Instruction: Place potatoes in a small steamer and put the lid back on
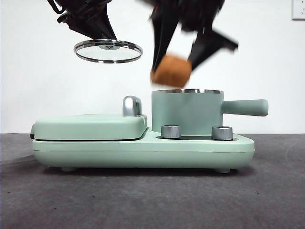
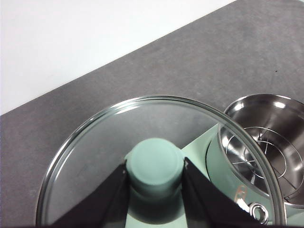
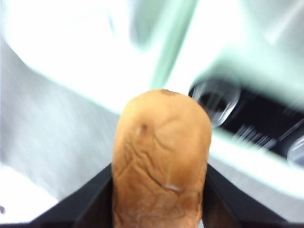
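Note:
The mint-green small steamer (image 1: 187,110) stands on the appliance's right side, its handle pointing right; the left wrist view shows its steel inside (image 2: 266,142) with a rack and nothing on it. My right gripper (image 1: 177,67) is shut on the orange-brown potato (image 1: 171,71), which hangs just above the steamer's left rim. That potato (image 3: 161,161) fills the right wrist view between the jaws. My left gripper (image 1: 107,42) holds the lid (image 1: 108,51) in the air up at the left, shut on its green knob (image 2: 156,165).
The mint-green appliance base (image 1: 143,150) sits on a dark grey table. Its flat griddle cover (image 1: 90,126) with a chrome handle (image 1: 132,106) lies on the left. Two steel dials (image 1: 171,131) face the front. A white wall stands behind.

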